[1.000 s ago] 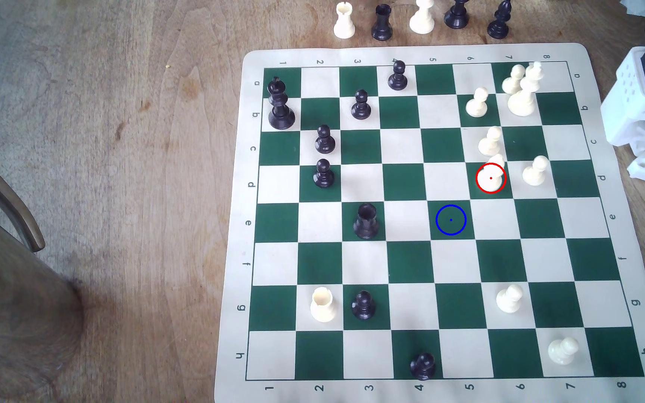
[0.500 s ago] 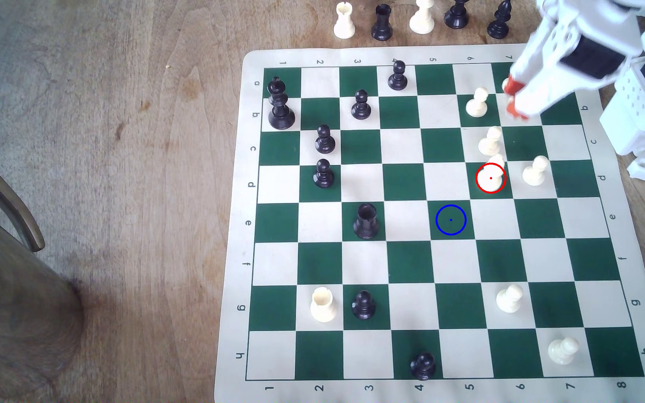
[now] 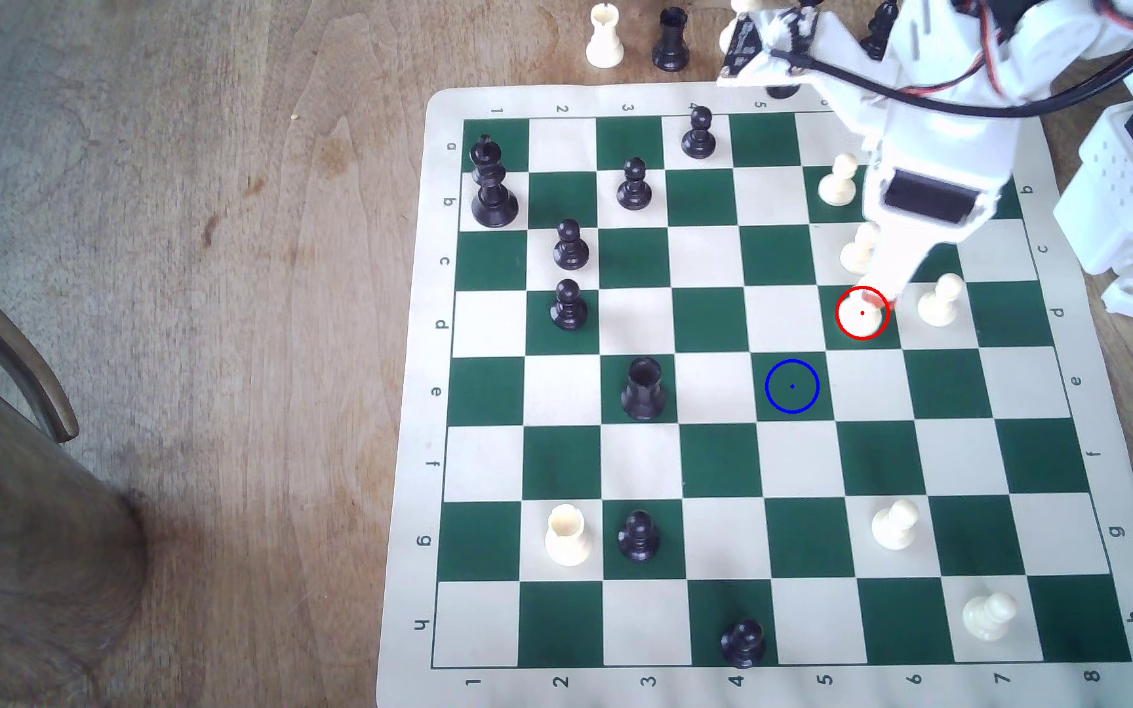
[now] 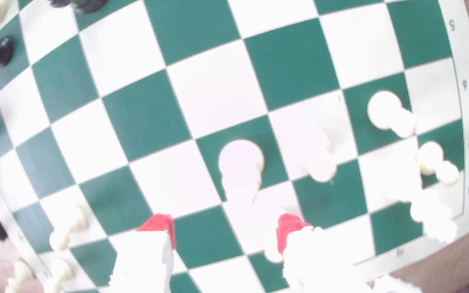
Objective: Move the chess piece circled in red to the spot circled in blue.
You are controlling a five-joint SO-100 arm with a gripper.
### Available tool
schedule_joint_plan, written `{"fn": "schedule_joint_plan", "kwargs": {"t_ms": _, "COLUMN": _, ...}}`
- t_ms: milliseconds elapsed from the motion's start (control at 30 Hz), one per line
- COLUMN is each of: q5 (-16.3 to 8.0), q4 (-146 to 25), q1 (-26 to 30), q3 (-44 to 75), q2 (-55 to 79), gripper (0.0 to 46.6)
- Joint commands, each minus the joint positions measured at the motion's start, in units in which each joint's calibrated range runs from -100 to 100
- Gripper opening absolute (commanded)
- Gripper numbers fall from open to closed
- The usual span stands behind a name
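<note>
The cream-white pawn ringed in red [image 3: 861,314] stands on a dark green square in row d of the board [image 3: 618,95]. My gripper [image 3: 880,299] hangs right over its upper right side in the exterior view. In the wrist view the gripper [image 4: 225,228] is open: the red-tipped fingers [image 4: 158,225] stand wide apart with nothing between them, and the pawn [image 4: 240,166] sits just beyond the tips, in line with the gap. The blue-ringed green square [image 3: 792,386] is bare, one row down and one column to the exterior view's left of the pawn.
White pawns crowd the gripper: one to the exterior view's right [image 3: 940,299] and two above [image 3: 858,250] [image 3: 837,180]. A black rook [image 3: 643,388] shares the blue spot's row, two squares left. Captured pieces [image 3: 603,37] line the table above the board. The arm's base [image 3: 1129,197] is at the right.
The arm unfolded from the right edge, passed over the board's upper right corner and swung down to the red-ringed pawn. No piece has moved.
</note>
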State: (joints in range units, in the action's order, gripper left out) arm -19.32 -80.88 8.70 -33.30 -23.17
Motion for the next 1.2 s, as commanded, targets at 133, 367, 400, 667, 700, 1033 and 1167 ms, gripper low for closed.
{"fn": "schedule_joint_plan", "kwargs": {"t_ms": 133, "q5": -2.1, "q4": 3.7, "q1": 1.0, "q3": -0.9, "q2": 2.5, "gripper": 19.4}}
{"fn": "schedule_joint_plan", "kwargs": {"t_ms": 367, "q5": -2.1, "q4": 4.5, "q1": 1.8, "q3": -4.1, "q2": 3.7, "gripper": 19.0}}
{"fn": "schedule_joint_plan", "kwargs": {"t_ms": 400, "q5": -2.2, "q4": 5.7, "q1": 2.2, "q3": -5.4, "q2": 3.6, "gripper": 18.9}}
{"fn": "schedule_joint_plan", "kwargs": {"t_ms": 667, "q5": -2.1, "q4": 9.2, "q1": 2.6, "q3": -7.6, "q2": 3.4, "gripper": 18.6}}
{"fn": "schedule_joint_plan", "kwargs": {"t_ms": 700, "q5": -1.8, "q4": 10.3, "q1": 2.4, "q3": -8.6, "q2": 3.4, "gripper": 18.5}}
{"fn": "schedule_joint_plan", "kwargs": {"t_ms": 1033, "q5": -0.5, "q4": 15.6, "q1": -0.2, "q3": -13.5, "q2": 3.6, "gripper": 15.8}}
{"fn": "schedule_joint_plan", "kwargs": {"t_ms": 1167, "q5": -0.9, "q4": 15.6, "q1": 0.5, "q3": -13.0, "q2": 3.0, "gripper": 14.3}}
